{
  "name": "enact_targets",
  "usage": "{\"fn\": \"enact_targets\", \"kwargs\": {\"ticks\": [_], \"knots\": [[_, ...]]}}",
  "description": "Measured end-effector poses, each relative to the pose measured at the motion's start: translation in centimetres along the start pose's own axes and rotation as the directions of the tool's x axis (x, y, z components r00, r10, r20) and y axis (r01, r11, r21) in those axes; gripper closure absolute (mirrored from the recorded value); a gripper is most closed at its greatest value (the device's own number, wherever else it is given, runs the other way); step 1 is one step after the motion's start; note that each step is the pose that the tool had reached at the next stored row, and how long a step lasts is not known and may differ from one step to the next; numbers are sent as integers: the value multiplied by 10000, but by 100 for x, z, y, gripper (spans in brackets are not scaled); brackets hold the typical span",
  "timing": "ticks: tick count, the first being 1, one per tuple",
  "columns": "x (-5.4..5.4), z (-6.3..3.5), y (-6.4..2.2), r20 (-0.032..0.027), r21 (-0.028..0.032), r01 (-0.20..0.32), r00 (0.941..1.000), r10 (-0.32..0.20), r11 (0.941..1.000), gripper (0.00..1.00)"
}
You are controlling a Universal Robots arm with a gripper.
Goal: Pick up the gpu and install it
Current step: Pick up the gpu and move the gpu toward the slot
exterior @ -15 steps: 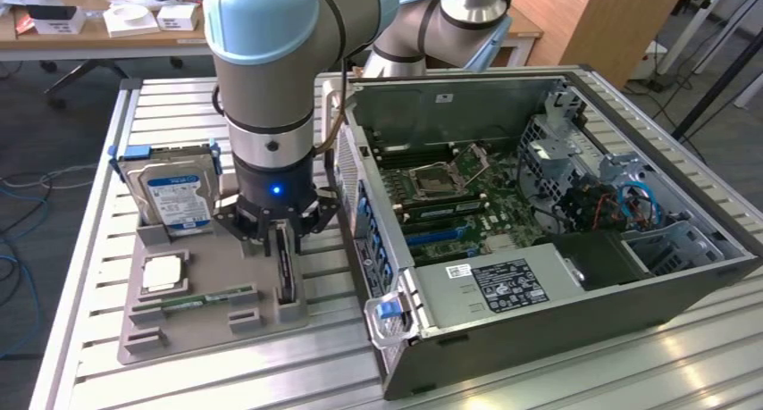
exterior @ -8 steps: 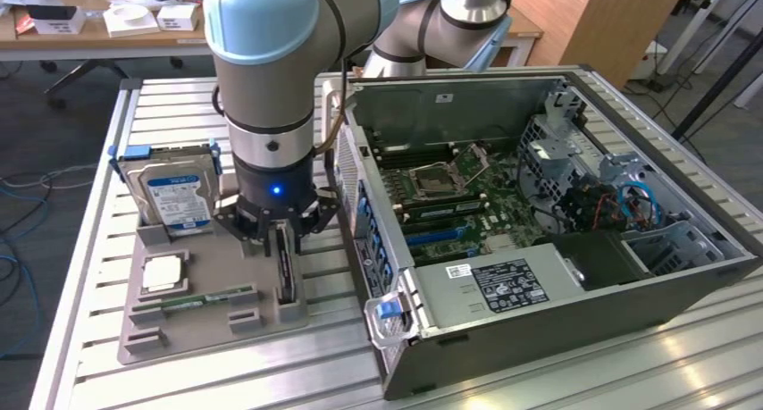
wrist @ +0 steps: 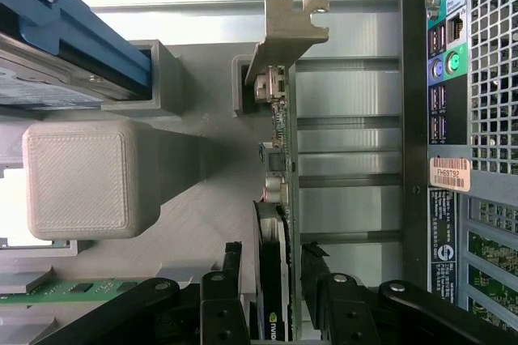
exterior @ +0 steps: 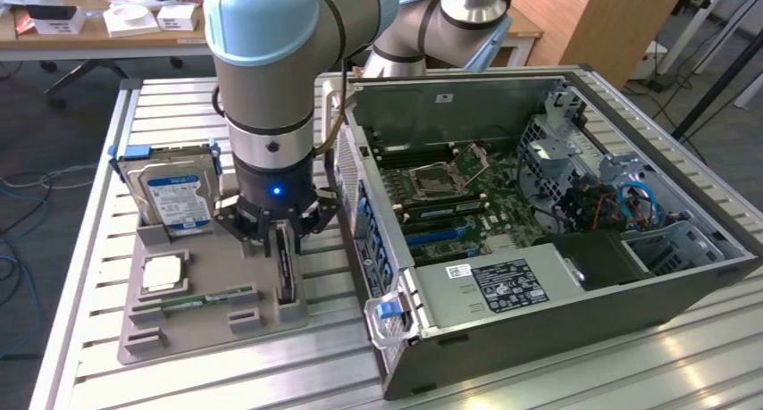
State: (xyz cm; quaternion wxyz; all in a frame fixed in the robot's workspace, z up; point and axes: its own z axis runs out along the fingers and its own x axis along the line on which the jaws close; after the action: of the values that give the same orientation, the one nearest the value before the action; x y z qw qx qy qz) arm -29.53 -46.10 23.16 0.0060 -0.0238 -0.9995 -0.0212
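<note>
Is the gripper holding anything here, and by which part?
Nothing is held: the gripper is open, fingers either side of the gpu standing on edge in the grey holder.

Quick parts count
One gpu (exterior: 284, 269), one hard drive (exterior: 177, 196), one memory stick (exterior: 205, 297), one cpu chip (exterior: 163, 274), one tray (exterior: 221, 258), one PC case (exterior: 453, 102).

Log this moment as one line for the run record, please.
pincer open | straddling thin black rectangular circuit card | card upright in grey plastic tray | not yet lifted
</note>
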Motion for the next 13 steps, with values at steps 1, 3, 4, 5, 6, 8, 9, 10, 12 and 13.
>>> {"fn": "enact_targets", "kwargs": {"ticks": [1, 3, 4, 5, 6, 8, 9, 10, 12, 13], "knots": [[0, 0, 0, 0, 0, 0, 10000, 0, 10000, 57], [0, 0, 0, 0, 0, 0, 10000, 0, 10000, 57], [0, 0, 0, 0, 0, 0, 10000, 0, 10000, 57], [0, 0, 0, 0, 0, 0, 10000, 0, 10000, 57], [0, 0, 0, 0, 0, 0, 10000, 0, 10000, 57], [0, 0, 0, 0, 0, 0, 10000, 0, 10000, 56], [0, 0, 0, 0, 0, 0, 10000, 0, 10000, 56], [0, 0, 0, 0, 0, 0, 10000, 0, 10000, 56], [0, 0, 0, 0, 0, 0, 10000, 0, 10000, 50], [0, 0, 0, 0, 0, 0, 10000, 0, 10000, 50]]}}
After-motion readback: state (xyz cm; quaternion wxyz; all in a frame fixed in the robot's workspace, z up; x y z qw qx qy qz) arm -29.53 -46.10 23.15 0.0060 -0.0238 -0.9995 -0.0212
